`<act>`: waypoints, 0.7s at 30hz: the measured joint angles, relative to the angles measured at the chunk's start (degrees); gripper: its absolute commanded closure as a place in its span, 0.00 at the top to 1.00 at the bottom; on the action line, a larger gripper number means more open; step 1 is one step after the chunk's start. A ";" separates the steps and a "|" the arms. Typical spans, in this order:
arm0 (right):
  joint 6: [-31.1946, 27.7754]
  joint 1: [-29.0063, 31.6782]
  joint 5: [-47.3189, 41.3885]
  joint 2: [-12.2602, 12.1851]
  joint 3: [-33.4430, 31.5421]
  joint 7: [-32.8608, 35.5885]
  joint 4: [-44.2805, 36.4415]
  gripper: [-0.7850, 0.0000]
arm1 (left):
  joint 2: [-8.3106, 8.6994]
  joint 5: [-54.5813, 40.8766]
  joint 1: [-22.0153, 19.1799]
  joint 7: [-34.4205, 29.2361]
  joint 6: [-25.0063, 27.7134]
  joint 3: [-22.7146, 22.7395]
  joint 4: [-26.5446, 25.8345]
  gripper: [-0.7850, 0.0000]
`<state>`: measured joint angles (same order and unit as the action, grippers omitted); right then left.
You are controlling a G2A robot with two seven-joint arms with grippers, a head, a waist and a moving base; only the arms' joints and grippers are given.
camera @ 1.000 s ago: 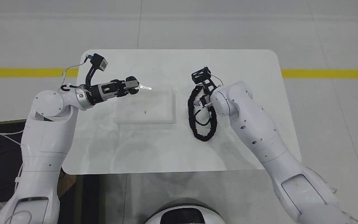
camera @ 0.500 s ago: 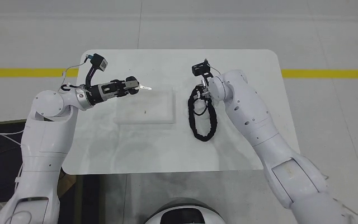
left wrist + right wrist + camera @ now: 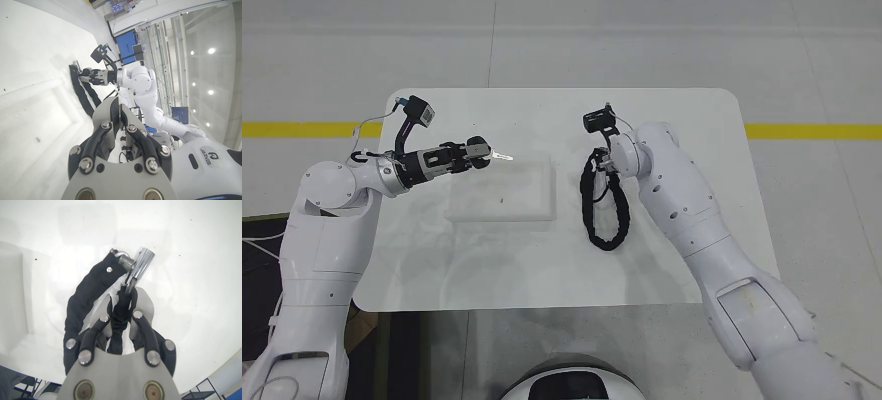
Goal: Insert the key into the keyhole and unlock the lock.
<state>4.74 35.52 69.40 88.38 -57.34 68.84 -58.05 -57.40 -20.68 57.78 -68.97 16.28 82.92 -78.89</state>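
Presently pinching key (image 3: 502,157) in left gripper (image 3: 483,152) above table (image 3: 682,110), well apart from lock (image 3: 141,261) | closing on chain (image 3: 83,298) just behind lock with right gripper (image 3: 124,298) | advisably steadying lock, lining key on its axis, advancing slowly before turning.

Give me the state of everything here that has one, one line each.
key: clamped in the left jaws, clear of the lock, not inserted.
chain lock: loop closed, lying on the table, between the closing right jaws near its metal cylinder.
left jaws: shut on the key.
right jaws: closing on the chain lock.
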 measured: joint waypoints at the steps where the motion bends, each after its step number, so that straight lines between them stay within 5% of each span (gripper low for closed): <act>1: -0.19 0.44 0.57 0.00 -0.81 -0.10 -0.68 0.41 | 0.00 0.00 0.00 0.00 0.00 0.00 0.00 0.00; 7: -1.16 1.59 3.40 0.76 -2.21 0.24 -0.24 0.38 | 0.00 0.00 0.00 0.00 0.00 0.00 0.00 0.00; 10: -1.53 1.30 3.64 1.43 -2.59 0.19 1.29 0.16 | 0.00 0.00 0.00 0.00 0.00 0.00 0.00 0.00; 11: -1.63 1.16 3.80 1.62 -2.69 0.17 1.75 0.00 | 0.00 0.00 0.00 0.00 0.00 0.00 0.00 0.00; 21: -2.47 0.98 3.51 2.54 -7.65 -0.76 1.87 0.00 | 0.00 0.00 0.00 0.00 0.00 0.00 0.00 0.00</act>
<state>2.27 36.50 72.92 90.92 -64.98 68.08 -56.19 -57.40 -20.68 57.78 -68.97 16.28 82.92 -78.89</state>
